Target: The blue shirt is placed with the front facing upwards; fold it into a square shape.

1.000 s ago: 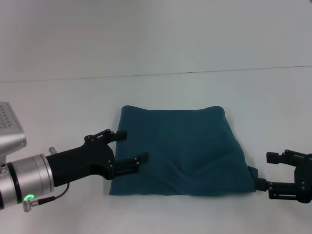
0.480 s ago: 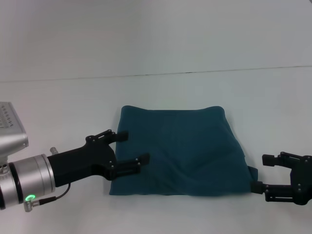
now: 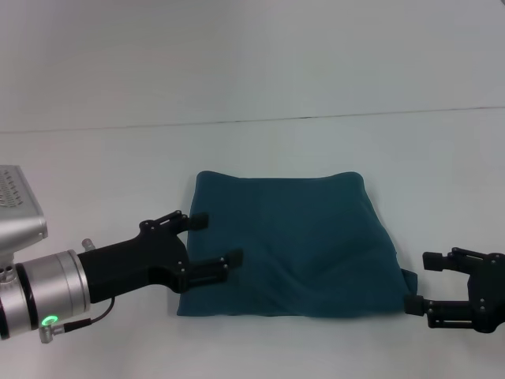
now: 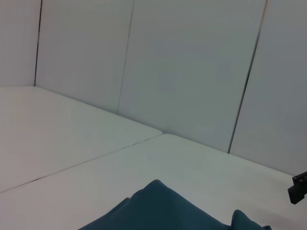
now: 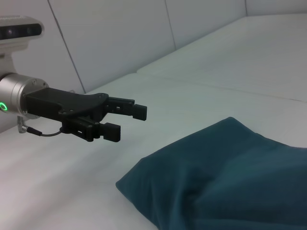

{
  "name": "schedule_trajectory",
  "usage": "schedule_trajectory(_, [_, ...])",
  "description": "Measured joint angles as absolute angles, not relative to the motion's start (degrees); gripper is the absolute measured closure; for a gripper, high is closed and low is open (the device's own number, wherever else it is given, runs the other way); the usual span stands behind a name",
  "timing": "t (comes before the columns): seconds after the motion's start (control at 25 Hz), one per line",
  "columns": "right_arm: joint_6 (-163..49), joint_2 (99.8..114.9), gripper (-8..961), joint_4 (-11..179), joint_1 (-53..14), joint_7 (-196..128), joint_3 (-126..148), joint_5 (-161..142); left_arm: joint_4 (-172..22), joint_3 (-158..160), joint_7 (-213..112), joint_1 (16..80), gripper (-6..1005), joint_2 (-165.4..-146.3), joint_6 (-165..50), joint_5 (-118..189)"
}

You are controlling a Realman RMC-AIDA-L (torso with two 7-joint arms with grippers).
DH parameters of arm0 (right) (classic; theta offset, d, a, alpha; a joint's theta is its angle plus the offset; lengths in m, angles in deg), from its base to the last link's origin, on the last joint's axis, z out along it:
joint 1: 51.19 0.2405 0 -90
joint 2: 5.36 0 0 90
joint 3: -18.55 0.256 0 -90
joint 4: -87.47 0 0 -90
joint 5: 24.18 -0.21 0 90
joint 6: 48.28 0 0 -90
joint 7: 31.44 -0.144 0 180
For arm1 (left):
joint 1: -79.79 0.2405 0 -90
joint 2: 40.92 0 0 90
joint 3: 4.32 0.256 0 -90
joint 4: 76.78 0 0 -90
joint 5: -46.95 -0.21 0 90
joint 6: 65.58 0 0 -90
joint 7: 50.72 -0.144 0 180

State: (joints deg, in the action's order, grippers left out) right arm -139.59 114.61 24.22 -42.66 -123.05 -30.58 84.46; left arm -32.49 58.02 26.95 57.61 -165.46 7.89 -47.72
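The blue shirt [image 3: 290, 255] lies on the white table [image 3: 118, 166], in the middle of the head view, and it is already a compact shape close to a square. No lettering and no neckline can be seen; only plain cloth is on top, with soft creases towards its right near part. A small tab of cloth sticks out at the right near corner.

The left end effector [image 3: 213, 238] is at the left edge of the shirt, its fingers apart and holding nothing — both fingers are over the cloth near the middle of that edge. The right end effector [image 3: 423, 281] is just beside the right near corner, also with fingers apart and empty.

To my judgement the folding is almost finished, and what remains is tidying and release. To do this well, both arms should go away from the shirt sideways and a little upward, so that no finger drags an edge. If the tab is to be corrected, push it gently under the corner without lifting the layers.
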Motion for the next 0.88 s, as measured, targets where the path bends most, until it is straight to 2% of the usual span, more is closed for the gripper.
schedule_trajectory(0.88, [-139.4, 114.61, 8, 24.2, -42.5, -123.0, -30.5, 84.5, -32.5, 58.0, 26.7, 57.6, 101, -165.46, 7.9, -47.8])
